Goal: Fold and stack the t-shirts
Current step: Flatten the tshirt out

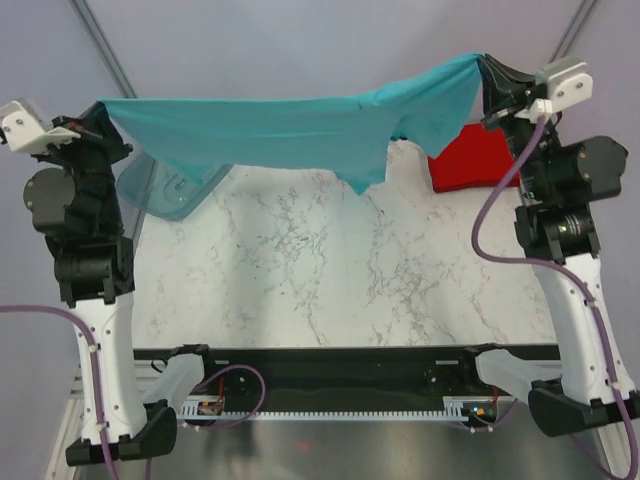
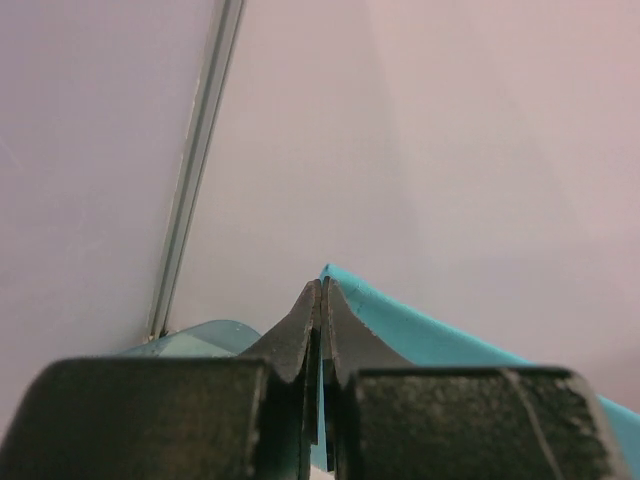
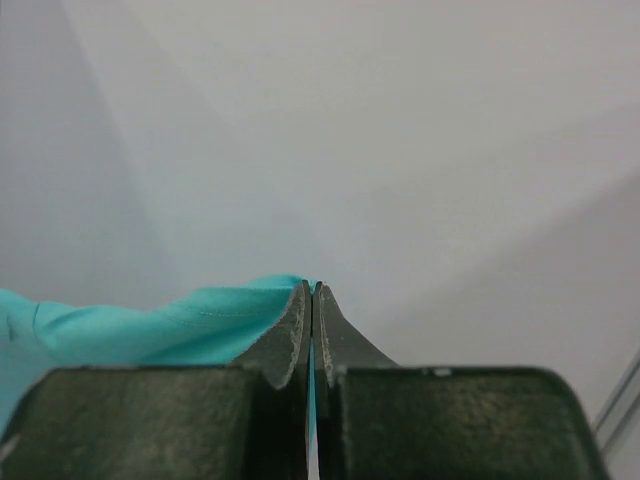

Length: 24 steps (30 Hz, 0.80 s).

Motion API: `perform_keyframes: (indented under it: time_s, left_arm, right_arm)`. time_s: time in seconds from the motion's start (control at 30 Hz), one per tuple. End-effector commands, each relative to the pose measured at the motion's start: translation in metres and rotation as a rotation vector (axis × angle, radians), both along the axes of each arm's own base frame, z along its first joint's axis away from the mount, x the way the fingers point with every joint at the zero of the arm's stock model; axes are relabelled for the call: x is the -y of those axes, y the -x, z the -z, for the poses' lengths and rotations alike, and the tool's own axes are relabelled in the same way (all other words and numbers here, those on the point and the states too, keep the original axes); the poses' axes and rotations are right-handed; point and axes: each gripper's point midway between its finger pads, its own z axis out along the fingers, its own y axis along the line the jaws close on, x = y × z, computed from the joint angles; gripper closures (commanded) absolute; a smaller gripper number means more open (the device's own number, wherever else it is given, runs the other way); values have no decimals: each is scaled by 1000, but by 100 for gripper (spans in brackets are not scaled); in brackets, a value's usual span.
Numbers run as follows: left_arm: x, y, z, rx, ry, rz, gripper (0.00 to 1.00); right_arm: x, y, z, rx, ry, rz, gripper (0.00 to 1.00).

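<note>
- White marbled bench (image 1: 300, 280); lilac-grey walls (image 1: 300, 40).
- Shirts, 2: turquoise cloth t-shirt (image 1: 300, 130) stretched aloft; folded red cloth t-shirt (image 1: 470, 165) on bench.
- Clamped on turquoise edge: left fingers (image 2: 300, 335), right fingers (image 3: 290, 335).

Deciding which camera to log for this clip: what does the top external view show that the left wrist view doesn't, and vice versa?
Only top external: the whole turquoise t-shirt stretched in the air between the left gripper and right gripper, and the folded red t-shirt on the marble table. Only left wrist: a close look at the left gripper shut on the shirt's edge. Both: turquoise cloth and the teal tray.
</note>
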Motion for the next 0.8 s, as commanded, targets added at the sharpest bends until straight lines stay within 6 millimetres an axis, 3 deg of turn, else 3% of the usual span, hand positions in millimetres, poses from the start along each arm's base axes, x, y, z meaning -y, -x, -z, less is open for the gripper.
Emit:
perform_keyframes:
  time_s: [0.0,0.03,0.1,0.13,0.2,0.33,0.4,0.5,0.6,0.7,0.73,0.77]
  left_arm:
    - [-4,42,-21,78,49,-35,98]
    - [-4,51,-27,91,46,-39,98]
    - [-2,74,-32,102,33,-47,98]
    - [-2,84,-36,115,27,-49,98]
    - [-1,103,-41,131,11,-61,98]
    - [-3,122,-51,144,-19,-88,98]
    - [-2,123,-52,139,-23,-88,98]
    - [-1,118,-52,129,-34,-77,98]
    - [-1,95,-37,69,-47,-67,98]
    - [-2,51,1,-55,-48,-47,98]
    - [-2,33,23,-116,-48,-34,98]
    - [-3,14,40,-165,-40,-28,98]
  right_arm:
    - [6,31,15,-76,-7,-8,100]
    - [11,57,9,-53,-19,-13,100]
    - [16,82,10,-53,-25,-15,100]
    - [20,107,8,-34,-28,-16,100]
    - [27,139,3,-6,-30,-10,100]
    - [33,164,4,-4,-14,3,100]
    - [34,166,5,-13,-7,6,100]
    - [35,162,7,-24,11,23,100]
    - [32,134,20,-77,43,46,100]
    - [23,85,52,-188,95,50,100]
    - [17,54,76,-263,118,47,100]
    - [9,40,88,-299,138,21,100]
